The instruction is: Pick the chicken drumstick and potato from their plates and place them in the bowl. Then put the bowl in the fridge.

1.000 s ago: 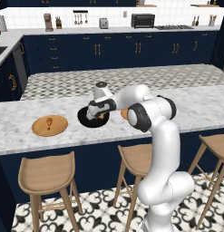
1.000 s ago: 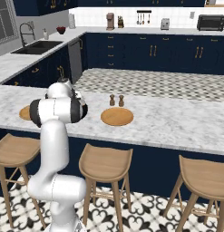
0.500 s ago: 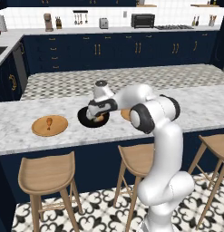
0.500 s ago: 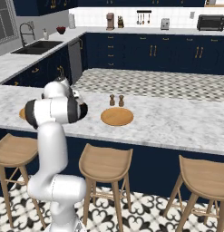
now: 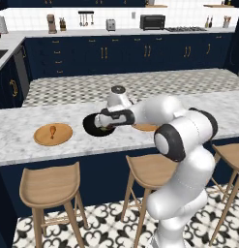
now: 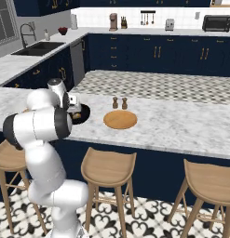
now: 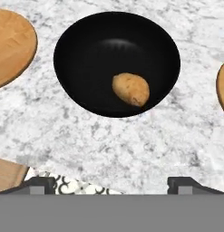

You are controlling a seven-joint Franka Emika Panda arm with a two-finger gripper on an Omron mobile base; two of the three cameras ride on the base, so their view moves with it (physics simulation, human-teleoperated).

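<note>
The black bowl [image 7: 117, 59] sits on the marble counter with the tan potato [image 7: 130, 89] lying inside it, right of centre. My gripper [image 7: 112, 185] hovers well up on the near side of the bowl [image 5: 93, 125], open and empty, its fingertips [image 7: 41, 183] spread wide. The chicken drumstick [image 5: 52, 131] lies on the left plate [image 5: 43, 138], a hand's width left of the bowl. The other plate [image 6: 120, 119] is bare, to the bowl's right. The fridge is out of view.
Two small shakers [image 6: 118, 102] stand behind the bare plate. Wooden stools [image 5: 51, 184] line the counter's near edge, just below the bowl. My arm's white links [image 5: 159, 109] reach to the left of the right plate. A second counter lies beyond.
The jaws have opened wide and the potato has dropped from them into the bowl. The hand has drawn back from the bowl.
</note>
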